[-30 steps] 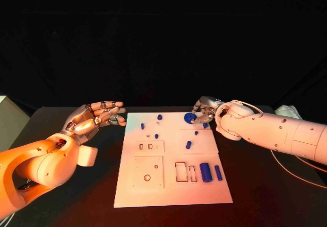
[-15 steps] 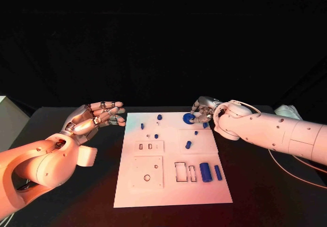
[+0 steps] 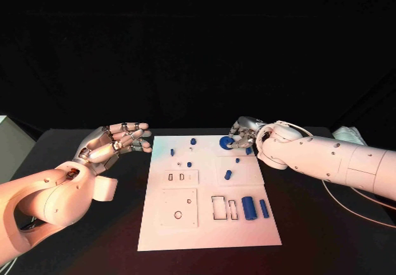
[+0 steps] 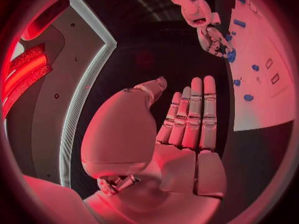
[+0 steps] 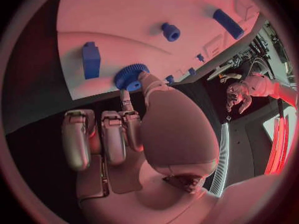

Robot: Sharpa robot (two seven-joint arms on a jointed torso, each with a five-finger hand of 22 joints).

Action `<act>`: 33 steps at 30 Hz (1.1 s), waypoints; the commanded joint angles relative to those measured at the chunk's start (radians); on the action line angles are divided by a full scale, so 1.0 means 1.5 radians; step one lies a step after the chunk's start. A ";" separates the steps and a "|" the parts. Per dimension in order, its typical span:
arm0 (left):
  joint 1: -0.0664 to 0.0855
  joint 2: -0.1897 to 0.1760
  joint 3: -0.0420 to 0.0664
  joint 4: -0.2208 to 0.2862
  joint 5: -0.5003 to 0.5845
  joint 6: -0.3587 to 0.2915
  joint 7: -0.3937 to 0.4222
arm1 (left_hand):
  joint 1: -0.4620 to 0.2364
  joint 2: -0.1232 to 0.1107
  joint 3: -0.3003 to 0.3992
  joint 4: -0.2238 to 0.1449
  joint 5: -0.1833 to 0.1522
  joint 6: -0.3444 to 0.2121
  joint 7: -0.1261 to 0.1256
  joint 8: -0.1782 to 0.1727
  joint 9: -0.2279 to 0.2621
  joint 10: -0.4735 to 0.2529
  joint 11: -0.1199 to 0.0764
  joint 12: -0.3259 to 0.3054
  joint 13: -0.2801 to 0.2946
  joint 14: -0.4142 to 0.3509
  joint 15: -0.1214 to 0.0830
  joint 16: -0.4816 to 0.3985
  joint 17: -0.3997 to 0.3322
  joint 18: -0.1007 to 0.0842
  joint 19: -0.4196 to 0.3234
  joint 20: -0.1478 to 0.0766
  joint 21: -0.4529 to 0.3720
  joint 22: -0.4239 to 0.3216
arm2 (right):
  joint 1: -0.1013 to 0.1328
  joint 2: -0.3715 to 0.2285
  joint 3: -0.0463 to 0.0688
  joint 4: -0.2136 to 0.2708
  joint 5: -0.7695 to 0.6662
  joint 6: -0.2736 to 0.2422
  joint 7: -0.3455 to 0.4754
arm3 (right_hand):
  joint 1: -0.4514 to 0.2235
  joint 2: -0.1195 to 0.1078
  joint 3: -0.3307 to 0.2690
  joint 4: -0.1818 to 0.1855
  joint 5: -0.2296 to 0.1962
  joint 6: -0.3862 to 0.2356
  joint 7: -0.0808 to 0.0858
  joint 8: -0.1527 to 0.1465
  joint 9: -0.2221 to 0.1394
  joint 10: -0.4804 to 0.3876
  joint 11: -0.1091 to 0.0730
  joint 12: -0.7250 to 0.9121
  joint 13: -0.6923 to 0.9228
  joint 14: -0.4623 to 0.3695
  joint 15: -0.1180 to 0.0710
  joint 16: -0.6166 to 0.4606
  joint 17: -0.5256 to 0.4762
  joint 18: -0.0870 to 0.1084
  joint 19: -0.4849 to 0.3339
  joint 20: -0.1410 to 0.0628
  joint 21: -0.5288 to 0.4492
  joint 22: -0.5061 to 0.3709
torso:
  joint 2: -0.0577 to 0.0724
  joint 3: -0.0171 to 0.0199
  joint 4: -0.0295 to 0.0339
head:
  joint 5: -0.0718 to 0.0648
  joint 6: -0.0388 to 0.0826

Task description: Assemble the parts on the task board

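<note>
Head view: a black table (image 3: 321, 240) carries the white task board (image 3: 206, 229) at its centre, with two white arms reaching in from either side. To the board's left, raised above the table and well apart from any part, the left hand (image 3: 114, 145) is held sideways with its fingers extended close together and nothing in them; the left wrist view shows the same flat, unloaded fingers (image 4: 193, 114). At the board's far right corner, the right hand (image 3: 242, 135) pinches a blue toothed gear (image 3: 226, 143) at its rim; in the right wrist view the thumb and a fingertip (image 5: 147, 79) meet on the gear (image 5: 129, 76) while the other fingers curl away from it. Whether the gear touches the board there cannot be told. Near the board's near right edge lie a thick blue cylinder (image 3: 248, 208) and, just beside it, a thinner blue bar (image 3: 264, 209). Smaller blue parts sit across the far half of the board, among them a short piece (image 3: 228, 175) and a peg (image 3: 193, 141).
</note>
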 commanded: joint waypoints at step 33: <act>0.001 0.001 0.000 -0.006 -0.003 0.015 0.002 | -0.003 0.002 0.000 -0.005 -0.002 -0.004 0.025 -0.003 0.000 -0.002 0.001 -0.003 0.001 -0.005 0.001 0.003 0.001 0.005 -0.004 0.002 0.003 0.001 | -0.003 0.004 -0.001 0.145 -0.185 -0.131 -0.032 | -0.005 -0.002 0.083 0.012 -0.011 0.051 -0.016 0.028 0.004 0.055 -0.019 0.028 0.158 0.071 -0.015 0.004 0.176 -0.020 0.071 -0.012 0.044 0.175 | 0.000 -0.0012 0.0010 | 0.002 0.005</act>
